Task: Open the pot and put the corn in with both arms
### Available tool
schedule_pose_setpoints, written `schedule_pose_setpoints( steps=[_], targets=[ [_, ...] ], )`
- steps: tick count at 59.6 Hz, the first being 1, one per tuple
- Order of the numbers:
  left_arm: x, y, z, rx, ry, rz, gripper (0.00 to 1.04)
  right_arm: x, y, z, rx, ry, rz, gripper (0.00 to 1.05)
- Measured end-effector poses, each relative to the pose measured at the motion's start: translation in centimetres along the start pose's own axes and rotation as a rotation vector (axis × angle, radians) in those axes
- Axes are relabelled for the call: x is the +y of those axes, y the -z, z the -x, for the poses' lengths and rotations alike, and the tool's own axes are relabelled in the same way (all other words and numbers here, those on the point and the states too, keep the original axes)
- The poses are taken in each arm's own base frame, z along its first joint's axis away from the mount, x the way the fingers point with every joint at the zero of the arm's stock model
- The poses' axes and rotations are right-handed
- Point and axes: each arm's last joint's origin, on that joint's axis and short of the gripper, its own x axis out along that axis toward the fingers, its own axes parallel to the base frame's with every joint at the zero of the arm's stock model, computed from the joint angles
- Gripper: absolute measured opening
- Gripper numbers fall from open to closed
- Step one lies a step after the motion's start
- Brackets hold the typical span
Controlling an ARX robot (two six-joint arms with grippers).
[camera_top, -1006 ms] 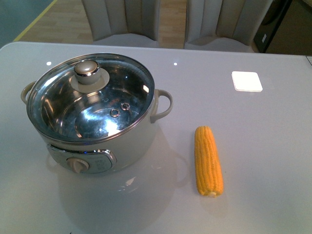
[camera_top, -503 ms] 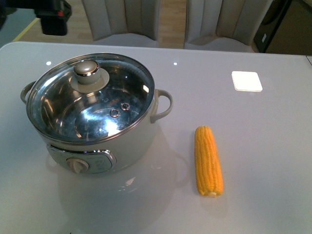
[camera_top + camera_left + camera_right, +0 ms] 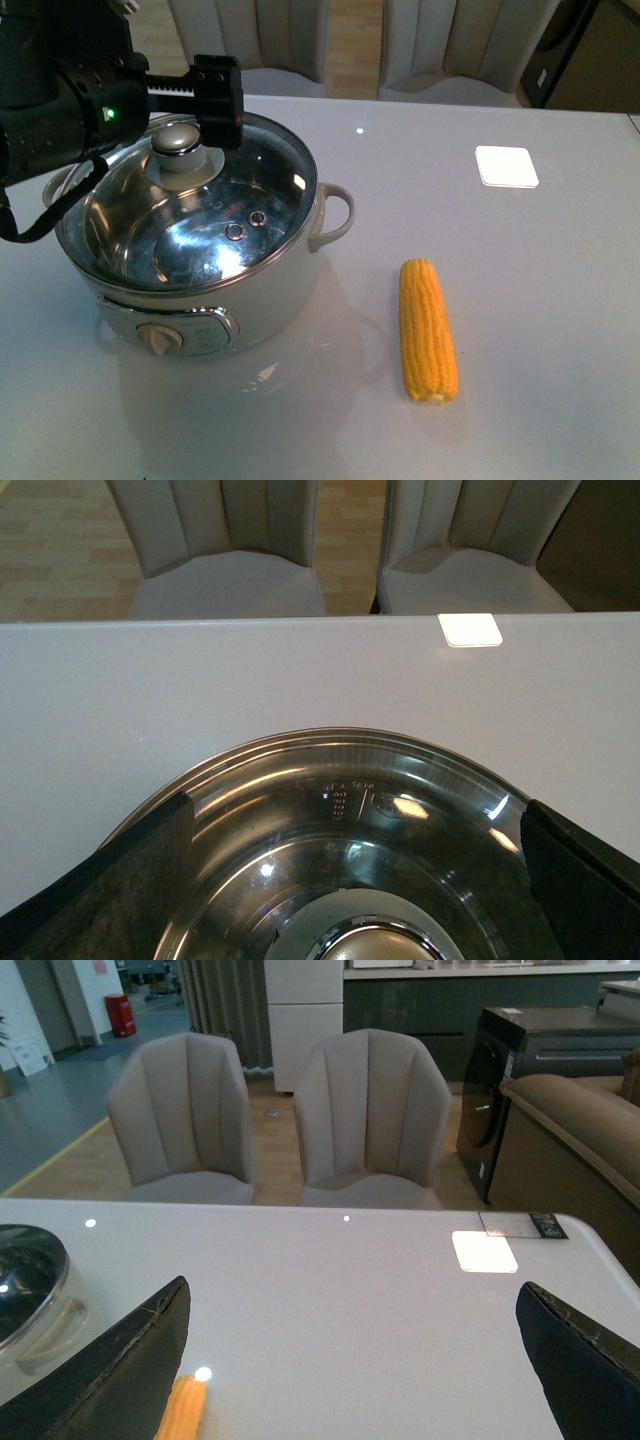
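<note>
The white pot (image 3: 270, 290) stands on the left of the table with its glass lid (image 3: 215, 215) on, and its knob (image 3: 178, 148) is uncovered. My left gripper (image 3: 182, 108) is open and hovers just above and behind the knob, empty. In the left wrist view the lid (image 3: 350, 820) and knob (image 3: 365, 948) lie between the spread fingers (image 3: 110, 890). The corn (image 3: 428, 330) lies on the table to the right of the pot. My right gripper (image 3: 350, 1380) is open above the table. The corn's tip (image 3: 185, 1410) sits by one of its fingers (image 3: 110, 1380), and the pot's edge (image 3: 30, 1300) shows beside it.
A white square pad (image 3: 506, 166) lies at the far right of the grey table (image 3: 540, 300); it also shows in the left wrist view (image 3: 470, 629) and right wrist view (image 3: 484, 1251). Two grey chairs (image 3: 250, 40) stand behind the far edge.
My left arm has come in from the upper left and moved down and right, over the lid knob. The pot, lid and corn have not moved.
</note>
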Motion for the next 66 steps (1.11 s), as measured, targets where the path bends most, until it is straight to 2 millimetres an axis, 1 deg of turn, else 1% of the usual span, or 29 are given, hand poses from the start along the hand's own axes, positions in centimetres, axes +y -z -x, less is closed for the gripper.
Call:
schedule_pose_setpoints(
  steps=[10, 18, 45, 49, 54, 56, 66],
  targets=[
    [-0.4, 1.7, -0.6, 0.021, -0.011, 0.005, 0.98, 0.0, 0.0, 0.0, 0.000, 0.000, 0.000, 0.96],
    [-0.6, 2.6, -0.9, 0.043, -0.027, 0.010, 0.98, 0.0, 0.0, 0.0, 0.000, 0.000, 0.000, 0.96],
    [-0.7, 3.3, -1.1, 0.062, -0.053, 0.018, 0.97, 0.0, 0.0, 0.0, 0.000, 0.000, 0.000, 0.96],
    [-0.8, 3.3, -1.1, 0.062, -0.052, 0.018, 0.90, 0.0, 0.0, 0.0, 0.000, 0.000, 0.000, 0.96],
    [-0.9, 3.3, -1.1, 0.062, -0.054, 0.018, 0.76, 0.0, 0.0, 0.0, 0.000, 0.000, 0.000, 0.96],
    [-0.9, 3.3, -1.1, 0.062, -0.054, 0.019, 0.73, 0.0, 0.0, 0.0, 0.000, 0.000, 0.000, 0.96],
    [-1.1, 3.3, -1.1, 0.059, -0.062, 0.019, 0.47, 0.0, 0.0, 0.0, 0.000, 0.000, 0.000, 0.96]
  ],
)
